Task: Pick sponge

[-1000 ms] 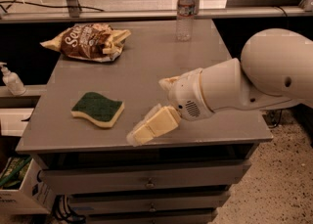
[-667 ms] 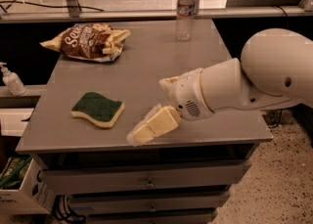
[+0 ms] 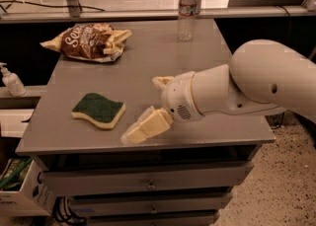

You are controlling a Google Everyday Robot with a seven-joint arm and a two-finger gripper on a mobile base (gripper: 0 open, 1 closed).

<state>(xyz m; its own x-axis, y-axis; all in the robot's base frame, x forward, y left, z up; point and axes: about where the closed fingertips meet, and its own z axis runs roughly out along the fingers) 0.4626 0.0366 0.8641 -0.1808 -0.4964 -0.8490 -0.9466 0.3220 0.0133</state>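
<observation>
The sponge (image 3: 98,110) lies flat on the grey table (image 3: 163,57), near the front left. Its dark green top faces up over a pale yellow foam layer. My gripper (image 3: 142,109) hovers just right of the sponge, near the table's front edge, without touching it. It is open and empty. One cream finger (image 3: 146,127) points down-left toward the sponge, and the other finger (image 3: 161,81) shows only as a stub behind the white wrist.
A brown and yellow snack bag (image 3: 89,42) lies at the back left of the table. A clear water bottle (image 3: 187,10) stands at the back edge. A pump bottle (image 3: 10,80) stands on a shelf to the left. Drawers (image 3: 148,183) sit under the tabletop.
</observation>
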